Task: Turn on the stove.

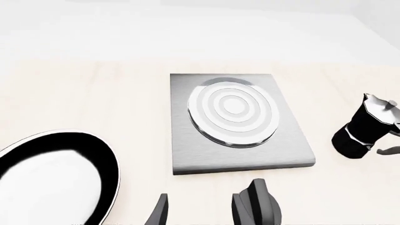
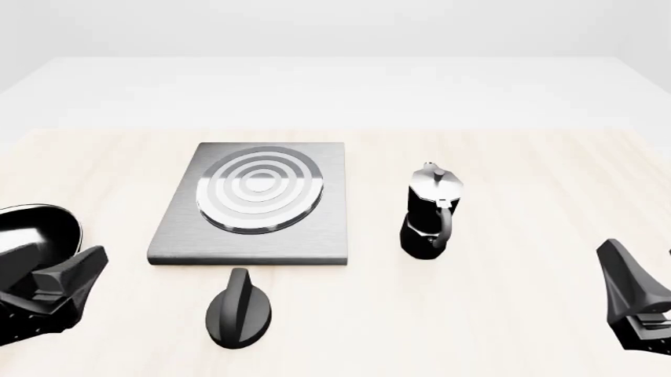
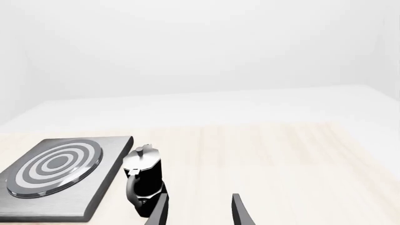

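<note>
The stove [image 2: 251, 206] is a flat grey metal slab with silver burner rings, lying left of the table's middle. Its black oval ridged knob [image 2: 238, 308] sits on the table just in front of the slab's near edge. My left gripper [image 2: 63, 287] hovers open at the near left, well left of the knob, holding nothing. In the left wrist view the stove [image 1: 240, 124] lies ahead, and the knob [image 1: 257, 205] shows low by one side of the left gripper [image 1: 200, 212]. My right gripper [image 2: 634, 302] hangs open at the near right, far from the knob.
A black-and-silver moka pot [image 2: 430, 214] stands right of the stove, and also shows as the moka pot [image 3: 142, 180] close ahead of the right gripper [image 3: 198, 209]. A black frying pan [image 2: 30, 239] lies at the far left, beside my left gripper.
</note>
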Available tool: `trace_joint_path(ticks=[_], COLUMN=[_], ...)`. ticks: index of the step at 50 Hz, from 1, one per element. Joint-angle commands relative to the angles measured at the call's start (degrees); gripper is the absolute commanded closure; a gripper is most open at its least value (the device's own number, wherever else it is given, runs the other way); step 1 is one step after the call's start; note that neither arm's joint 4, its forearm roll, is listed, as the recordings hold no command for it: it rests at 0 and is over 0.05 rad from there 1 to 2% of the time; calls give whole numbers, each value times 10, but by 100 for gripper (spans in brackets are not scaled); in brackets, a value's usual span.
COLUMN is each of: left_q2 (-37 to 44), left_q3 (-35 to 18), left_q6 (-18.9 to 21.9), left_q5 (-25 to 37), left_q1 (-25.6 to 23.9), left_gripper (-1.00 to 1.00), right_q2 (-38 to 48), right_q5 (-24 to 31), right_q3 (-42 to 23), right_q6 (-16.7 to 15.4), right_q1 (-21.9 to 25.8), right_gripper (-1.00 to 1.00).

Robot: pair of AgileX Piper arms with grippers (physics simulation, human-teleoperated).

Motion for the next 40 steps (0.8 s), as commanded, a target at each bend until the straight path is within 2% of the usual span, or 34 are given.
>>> trace_joint_path(ticks=[1, 9, 18, 25, 29, 33, 40], left_q2=[-149, -179, -180, -180, -180, -180, -180], left_q3=[-3, 2, -31, -36, -47, -46, -18], left_q6=[-2, -7, 13, 21, 38, 40, 68], left_q5=[103, 125, 149, 145, 140, 139, 122], left_q1=[-6, -9, 5, 9, 0, 0, 8], left_gripper=[-100, -100, -100, -100, -100, -100, -100], right_q2=[-18, -12, -18, -23, -26, -28, -34], right_q5=[16, 9, 13, 17, 19, 20, 25], right_q3=[-1, -1, -1, 0, 0, 0, -1], right_q6=[-3, -5, -2, -4, -4, -4, -6], right_q1=[1, 0, 1, 2, 2, 2, 1], right_gripper=[-100, -100, -100, -100, -100, -100, -100])
